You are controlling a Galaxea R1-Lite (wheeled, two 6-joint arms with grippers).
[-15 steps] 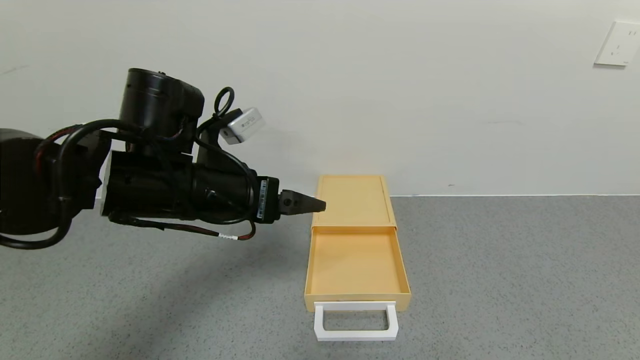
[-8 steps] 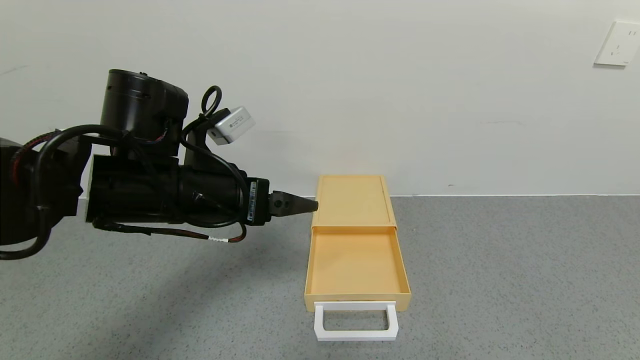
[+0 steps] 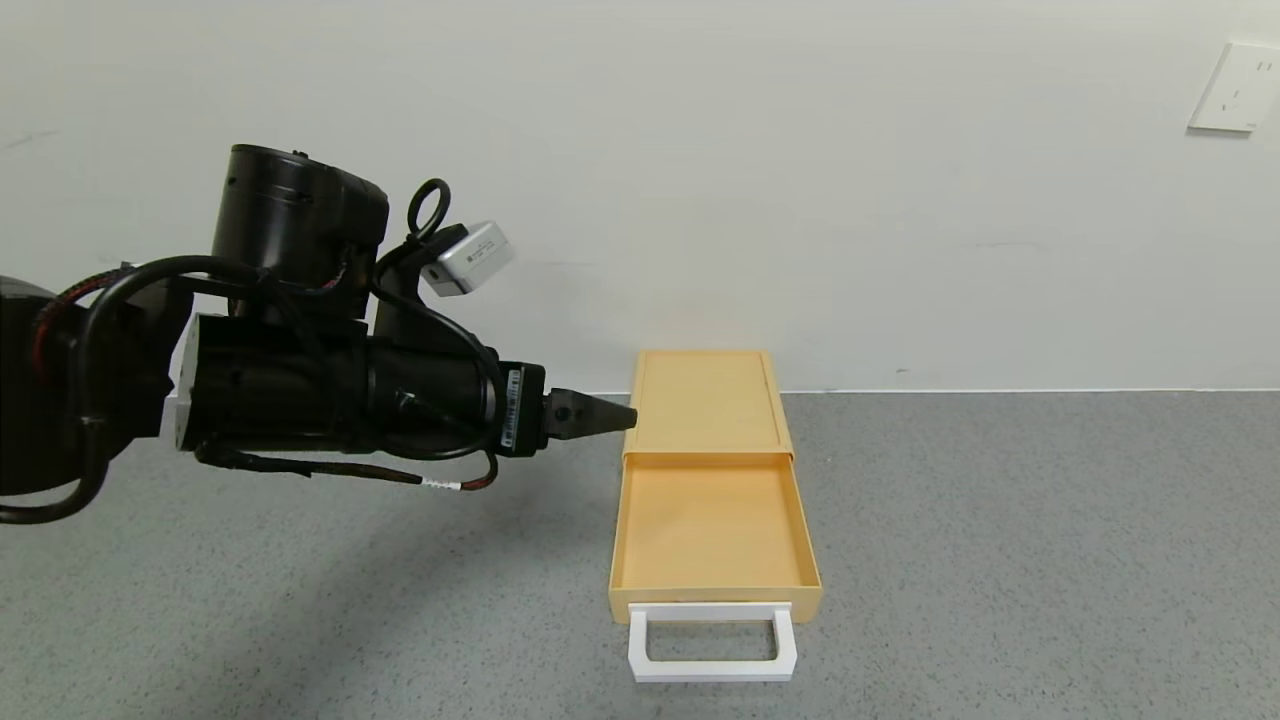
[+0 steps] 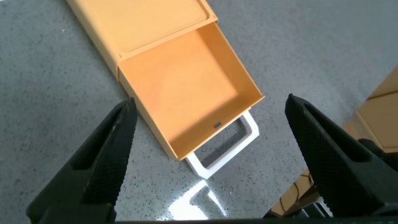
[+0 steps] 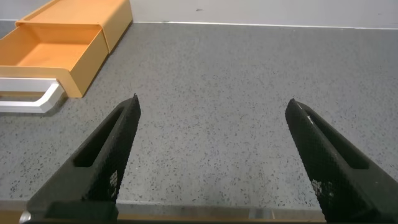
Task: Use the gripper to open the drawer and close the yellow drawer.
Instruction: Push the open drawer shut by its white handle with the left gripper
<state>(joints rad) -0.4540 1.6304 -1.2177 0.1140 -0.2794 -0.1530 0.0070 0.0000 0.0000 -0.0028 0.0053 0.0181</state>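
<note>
— Looking for the pull point: where does the drawer lie from the left gripper?

— It stands pulled out of its case, which backs onto the bench's far edge near the middle. Its long axis runs far edge to near edge, and the white handle is at the near end.

— And the gripper?

— It hangs above the bench beside the case's left side, fingers spread wide. The handle lies toward the near edge and rightward.

— Right gripper?

— Also spread wide, well above the bench, well apart from the drawer. The left looks nearer.
</note>
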